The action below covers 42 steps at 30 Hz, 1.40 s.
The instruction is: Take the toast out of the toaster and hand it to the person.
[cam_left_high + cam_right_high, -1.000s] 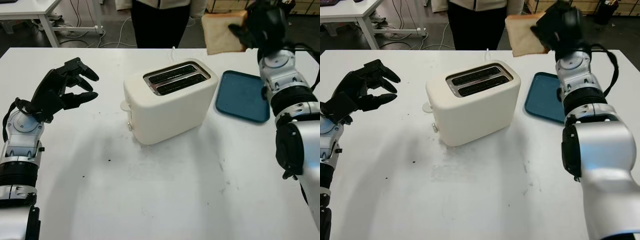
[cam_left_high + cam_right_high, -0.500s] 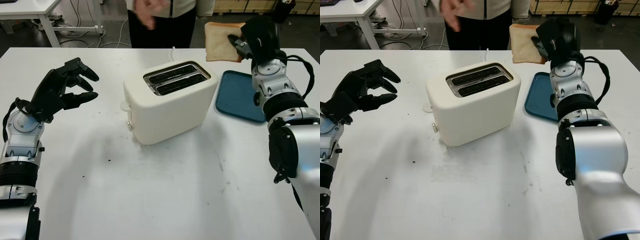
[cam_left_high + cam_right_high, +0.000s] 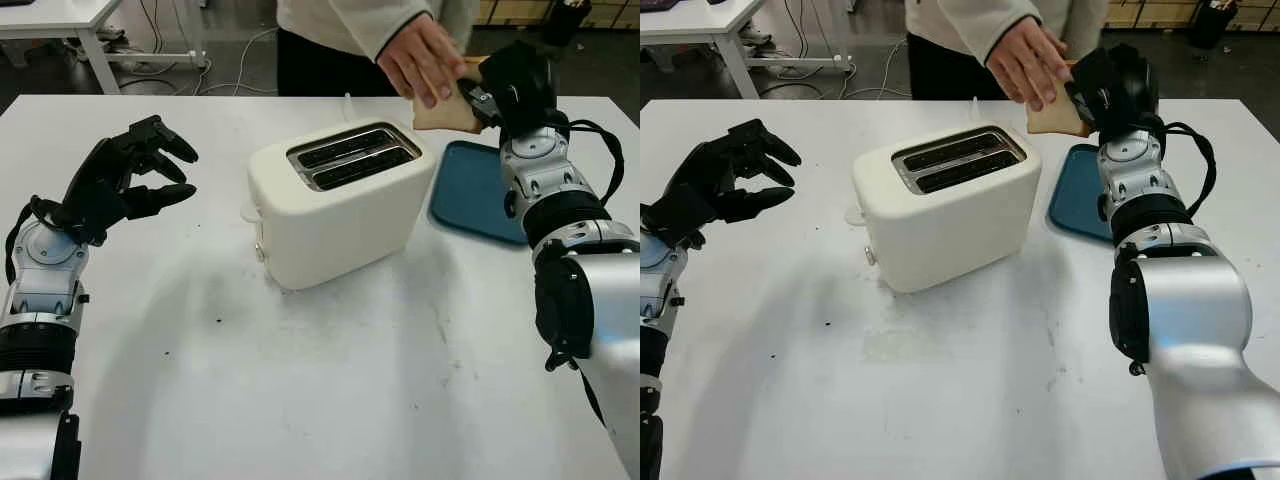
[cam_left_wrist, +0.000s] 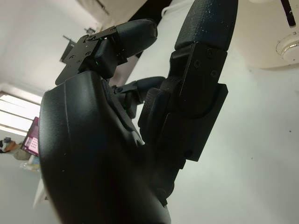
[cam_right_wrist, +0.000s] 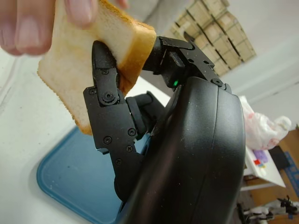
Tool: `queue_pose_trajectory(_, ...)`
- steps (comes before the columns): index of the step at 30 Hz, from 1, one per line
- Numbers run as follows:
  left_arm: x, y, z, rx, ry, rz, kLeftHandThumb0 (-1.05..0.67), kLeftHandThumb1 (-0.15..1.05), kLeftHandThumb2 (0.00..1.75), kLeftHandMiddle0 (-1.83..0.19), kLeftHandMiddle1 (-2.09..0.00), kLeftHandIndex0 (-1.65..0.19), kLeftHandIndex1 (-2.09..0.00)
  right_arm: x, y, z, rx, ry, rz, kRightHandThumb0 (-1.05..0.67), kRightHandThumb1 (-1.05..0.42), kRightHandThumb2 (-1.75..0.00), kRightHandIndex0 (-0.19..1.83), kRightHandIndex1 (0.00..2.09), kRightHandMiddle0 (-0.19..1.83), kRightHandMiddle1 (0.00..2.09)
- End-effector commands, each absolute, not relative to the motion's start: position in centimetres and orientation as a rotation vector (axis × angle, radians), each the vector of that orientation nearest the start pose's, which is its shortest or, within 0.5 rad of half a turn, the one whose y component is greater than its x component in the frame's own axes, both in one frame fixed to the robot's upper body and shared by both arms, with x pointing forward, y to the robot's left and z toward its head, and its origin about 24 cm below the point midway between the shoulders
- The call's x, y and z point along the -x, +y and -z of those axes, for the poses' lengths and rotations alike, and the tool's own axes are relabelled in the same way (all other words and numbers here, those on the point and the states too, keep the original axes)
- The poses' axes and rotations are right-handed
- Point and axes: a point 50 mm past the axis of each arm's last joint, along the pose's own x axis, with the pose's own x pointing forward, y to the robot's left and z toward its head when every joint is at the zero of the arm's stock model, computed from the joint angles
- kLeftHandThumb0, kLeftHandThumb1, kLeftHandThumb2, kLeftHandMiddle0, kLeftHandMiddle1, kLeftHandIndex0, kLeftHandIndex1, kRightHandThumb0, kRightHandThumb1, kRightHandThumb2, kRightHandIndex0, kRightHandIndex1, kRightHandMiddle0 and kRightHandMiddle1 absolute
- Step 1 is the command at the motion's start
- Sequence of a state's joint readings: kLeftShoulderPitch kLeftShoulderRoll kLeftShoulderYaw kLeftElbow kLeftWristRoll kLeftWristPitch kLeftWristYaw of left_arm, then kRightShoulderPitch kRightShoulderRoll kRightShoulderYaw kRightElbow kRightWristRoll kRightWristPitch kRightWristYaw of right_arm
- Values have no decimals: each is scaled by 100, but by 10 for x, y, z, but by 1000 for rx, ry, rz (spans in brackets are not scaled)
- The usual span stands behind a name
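Observation:
My right hand (image 3: 490, 85) is raised at the far right of the table, above the blue tray, shut on a slice of toast (image 3: 447, 108) (image 5: 77, 70). A person's hand (image 3: 422, 60) reaches in from across the table and has its fingers (image 5: 28, 25) on the same slice. The white two-slot toaster (image 3: 335, 200) stands in the middle of the table with both slots dark. Over the left side of the table hovers my left hand (image 3: 125, 180), open and holding nothing.
A blue tray (image 3: 478, 192) lies to the right of the toaster, under my right forearm. The person (image 3: 360, 20) stands at the far edge of the white table (image 3: 330, 380). Dark crumbs dot the table in front of the toaster.
My right hand has lowered the toast a little. The person leaned in and their hand has come down onto the slice. My left hand has not moved.

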State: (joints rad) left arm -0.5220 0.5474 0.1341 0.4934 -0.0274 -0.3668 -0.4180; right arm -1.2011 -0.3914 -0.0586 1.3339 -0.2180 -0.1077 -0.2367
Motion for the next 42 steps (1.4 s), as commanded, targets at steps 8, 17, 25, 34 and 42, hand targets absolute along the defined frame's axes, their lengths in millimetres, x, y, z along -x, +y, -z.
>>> queue_pose_trajectory(8,-332,255,-156,-529,-346,243,-105,92,7,-35,-147,-33,-139,-420,-219,-185,450,-42,311,-32,-92,-27,97,175,65,175)
queue_pose_trajectory(17,-332,255,-156,-531,-340,243,-105,92,7,-36,-147,-33,-139,-420,-219,-186,442,-45,311,-28,-92,-25,97,175,60,175)
queue_pose_trajectory(25,-332,255,-156,-537,-344,237,-105,92,8,-36,-147,-33,-138,-421,-217,-186,444,-54,294,-29,-92,-26,93,175,51,168)
queue_pose_trajectory(34,-332,256,-156,-545,-344,240,-105,92,8,-36,-147,-33,-139,-420,-215,-187,374,-89,272,-37,-92,-17,95,175,81,111)
queue_pose_trajectory(42,-333,256,-155,-534,-343,238,-105,92,8,-36,-147,-33,-139,-421,-215,-187,397,-63,116,-84,-92,-12,25,12,31,7)
